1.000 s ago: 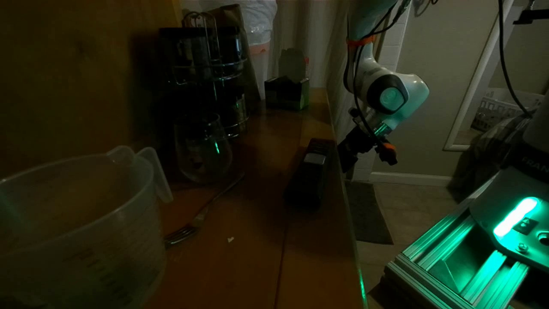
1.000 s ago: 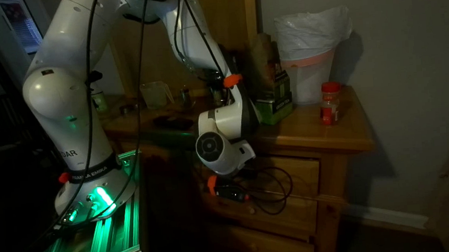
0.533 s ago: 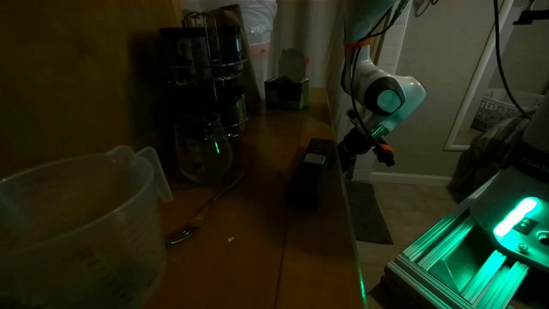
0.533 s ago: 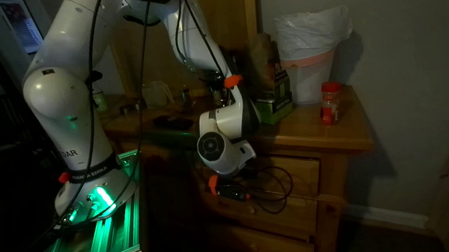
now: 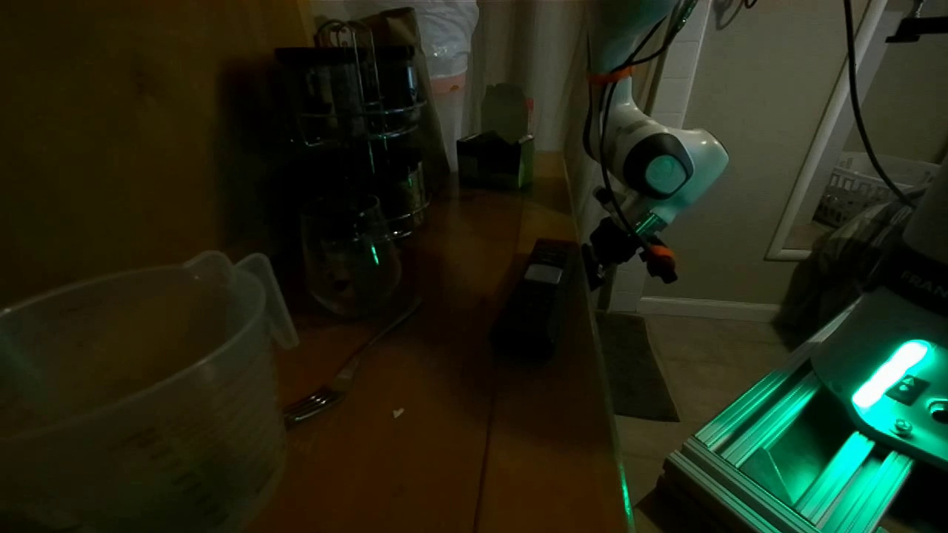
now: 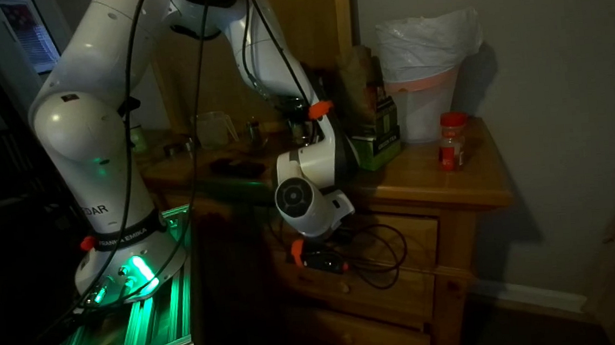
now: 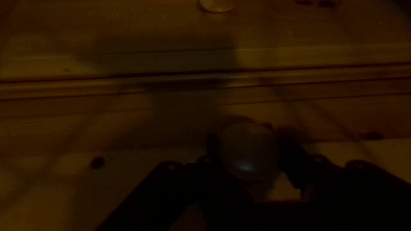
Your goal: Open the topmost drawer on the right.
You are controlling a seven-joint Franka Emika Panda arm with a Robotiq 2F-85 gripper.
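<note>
The topmost drawer on the right (image 6: 412,238) has a light wood front and looks flush with the dresser. Its round knob (image 7: 250,154) sits between my two dark fingers in the wrist view. My gripper (image 7: 249,144) is shut on that knob, one finger at each side. The picture is very dark there, so the exact contact is hard to make out. In an exterior view the gripper (image 5: 594,265) is beside the dresser's front edge; elsewhere the arm and cables hide it.
Below are the second drawer (image 6: 392,294) and a third (image 6: 373,333). A loop of cable (image 6: 395,264) hangs by the top drawer front. On the dresser top (image 5: 444,459) stand a measuring cup (image 5: 148,385), a glass (image 5: 352,259), a dark handset (image 5: 537,303), a green tea box (image 6: 376,151) and a red-capped jar (image 6: 452,146).
My fingers have closed in around the knob. The arm has shifted a little, to the left in an exterior view and to the right and slightly upward in the opposite one. The drawer looks unmoved.
</note>
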